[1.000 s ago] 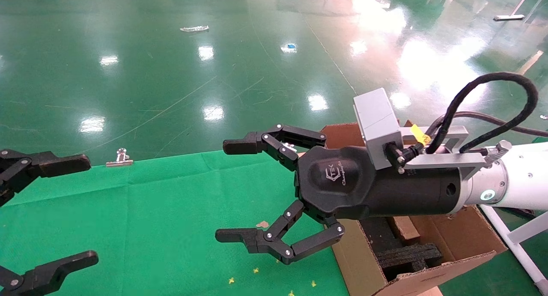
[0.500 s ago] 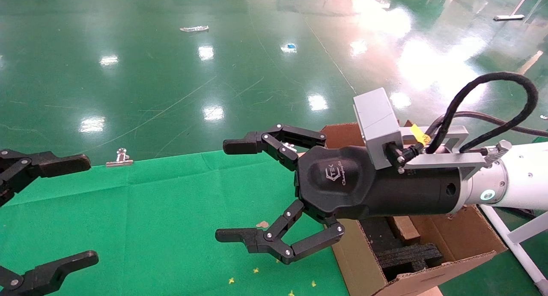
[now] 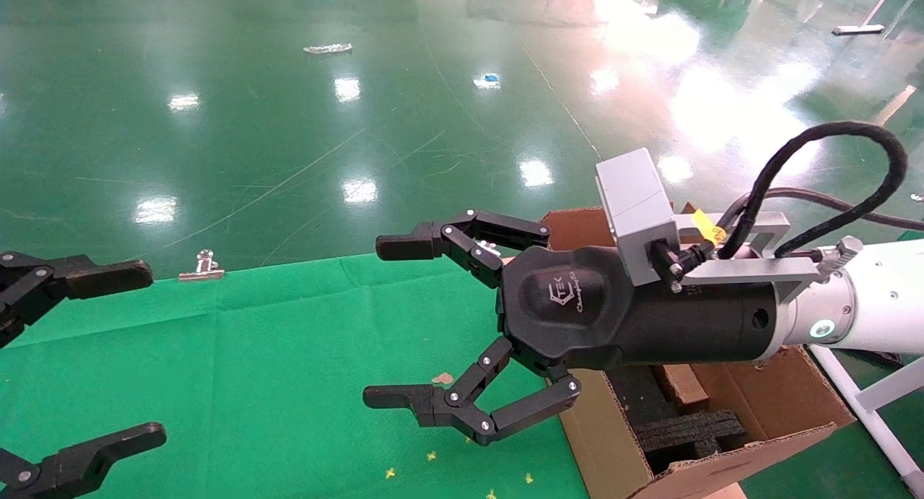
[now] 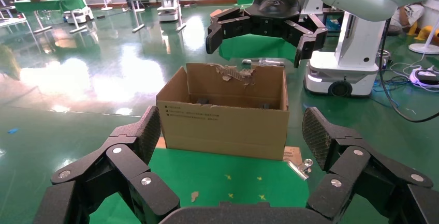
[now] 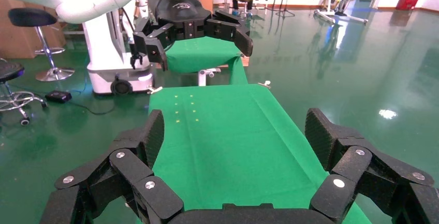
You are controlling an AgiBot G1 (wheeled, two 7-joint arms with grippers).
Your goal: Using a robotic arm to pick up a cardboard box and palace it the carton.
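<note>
Nothing has shifted since the earlier head views: both arms hang where they were. From the head camera I see my right claw [image 3: 379,322] spread wide and holding nothing, hovering over the green-covered bench [image 3: 253,369], its black wrist and grey camera box crossing above the carton [image 3: 613,441]. The carton sits at the bench's right end, and this view looks down into it, showing the black foam blocks [image 3: 686,430] and a small brown piece of cardboard [image 3: 682,385] beside them; I cannot tell whether that is the cardboard box. My left claw [image 3: 148,354] is at the left edge of the head view, also spread and empty.

Only the left wrist camera gives me the carton's outer wall [image 4: 225,125], with printed text at one corner, a ragged torn flap on top and a metal binder clip [image 4: 300,167] near its base. It also shows the right claw [image 4: 264,43] above the carton. The right wrist camera shows the bench's long green surface [image 5: 228,131], a row of small yellow marks and the left claw [image 5: 199,40] farther off.
</note>
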